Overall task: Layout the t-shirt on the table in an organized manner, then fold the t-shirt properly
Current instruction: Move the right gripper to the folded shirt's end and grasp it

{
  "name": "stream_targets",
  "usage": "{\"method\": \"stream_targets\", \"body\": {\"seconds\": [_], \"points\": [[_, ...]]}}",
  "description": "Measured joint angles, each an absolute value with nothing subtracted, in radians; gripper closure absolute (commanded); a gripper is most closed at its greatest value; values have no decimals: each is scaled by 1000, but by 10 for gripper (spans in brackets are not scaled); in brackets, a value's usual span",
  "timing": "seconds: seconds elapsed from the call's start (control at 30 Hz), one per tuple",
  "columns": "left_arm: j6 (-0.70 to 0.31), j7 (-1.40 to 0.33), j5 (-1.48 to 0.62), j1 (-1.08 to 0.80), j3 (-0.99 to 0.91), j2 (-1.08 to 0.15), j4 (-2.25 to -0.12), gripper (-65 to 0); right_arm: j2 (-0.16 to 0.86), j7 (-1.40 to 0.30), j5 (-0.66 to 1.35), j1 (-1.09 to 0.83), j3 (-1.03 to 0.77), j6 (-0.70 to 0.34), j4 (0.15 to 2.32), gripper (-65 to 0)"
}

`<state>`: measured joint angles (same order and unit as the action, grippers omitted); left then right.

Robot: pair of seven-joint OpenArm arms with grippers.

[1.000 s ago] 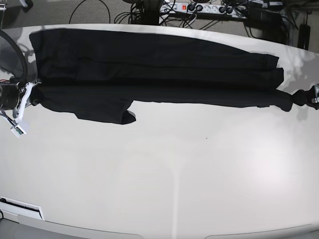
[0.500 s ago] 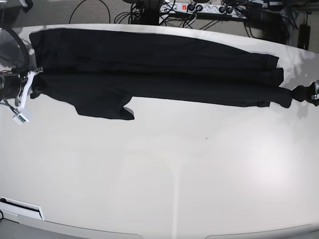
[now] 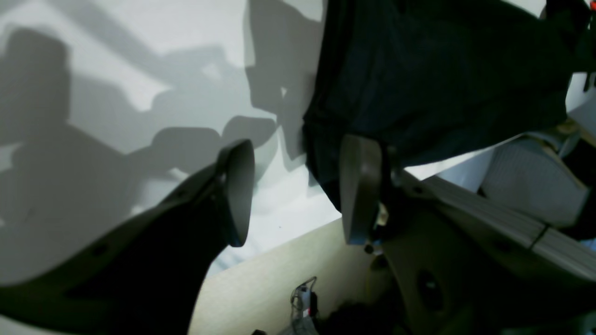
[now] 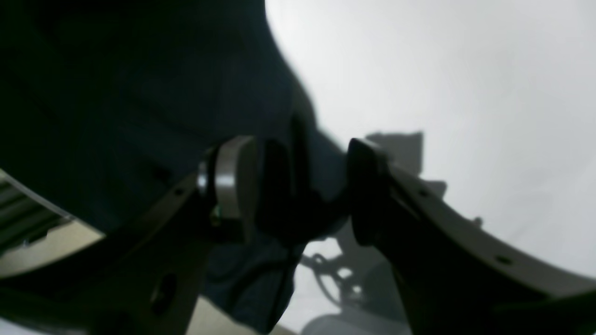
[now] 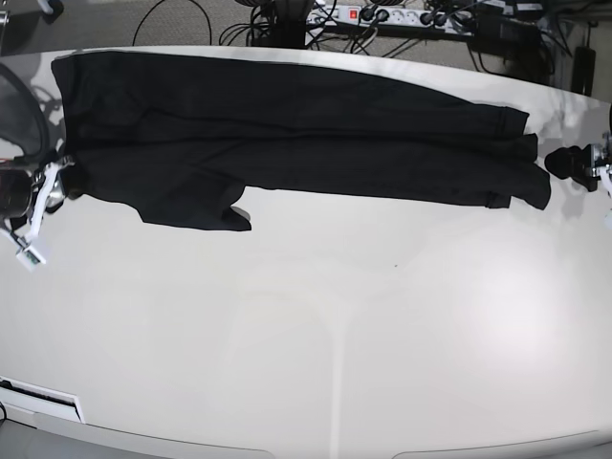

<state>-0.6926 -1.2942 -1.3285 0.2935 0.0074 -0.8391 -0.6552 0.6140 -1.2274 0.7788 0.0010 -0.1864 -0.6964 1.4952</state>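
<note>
T-shirt (image 5: 287,134) lies as a long, narrow black band across the far part of the table (image 5: 335,344), running from the far-left corner almost to the right edge. 1 sleeve or flap hangs out of the band toward the near side, left of centre. Lengthwise fold lines show along the band.

Left end effector (image 3: 298,190): jaws wide apart in the left wrist view, nothing between them. The shirt's end sits just beyond the right-hand finger (image 3: 361,186); contact with it cannot be told. In the base view this end effector (image 5: 574,164) sits at the table's right edge, just beside the shirt's end.

Right end effector (image 4: 298,186): jaws spread, with a lump of black fabric in the gap. The pads do not look pressed onto it, though the picture is blurred. In the base view it (image 5: 57,184) sits at the left edge against the shirt's other end.

Surroundings: a power strip (image 5: 402,15) and tangled cables (image 5: 277,19) on the floor past the far edge. The table's near half is bare white surface.
</note>
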Motion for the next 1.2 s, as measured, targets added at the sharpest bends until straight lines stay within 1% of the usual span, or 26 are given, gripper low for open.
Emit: {"method": "stream_targets", "body": {"seconds": [0.17, 0.27, 0.3, 0.43, 0.47, 0.5, 0.6, 0.7, 0.77, 0.87, 0.93, 1.03, 1.2], "points": [[-693, -1219, -1326, 294, 7, -870, -657, -312, 635, -1212, 818, 76, -189, -646, 1495, -334], [-692, -1147, -1288, 294, 7, -902, -657, -312, 627, -1073, 860, 78, -189, -605, 1495, -334], [-692, -1128, -1274, 294, 6, -907, -658, -312, 616, -1032, 847, 78, -189, -599, 1492, -334], [-692, -1116, -1242, 294, 6, -895, -657, -312, 524, -971, 735, 90, -189, -601, 1416, -334], [-692, -1114, -1242, 294, 6, -887, -657, -312, 498, -971, 733, 96, -188, -604, 1385, -334], [-692, -1114, -1243, 294, 6, -880, -657, -312, 474, -971, 732, 101, -188, -632, 1352, -334], [-692, -1102, -1236, 294, 6, -863, -658, -312, 404, -974, 731, 141, -188, -648, 1237, -334], [-690, -1103, -1206, 294, 6, -847, -657, -312, 362, -963, 734, 199, -188, -656, 1103, -334], [-690, -1105, -1205, 293, 6, -833, -656, -312, 350, -949, 735, 233, -188, -655, 1010, -334], [-690, -1102, -1205, 294, 6, -826, -656, -312, 346, -946, 728, 257, -188, -685, 919, -334], [-691, -1103, -1207, 294, 6, -825, -656, -312, 343, -950, 668, 255, -188, -686, 913, -334], [-690, -1103, -1205, 294, 6, -818, -656, -312, 335, -945, 639, 255, -189, -690, 913, -334], [-690, -1103, -1222, 294, 6, -814, -656, -312, 341, -933, 658, 252, -76, -693, 915, -333]]}}
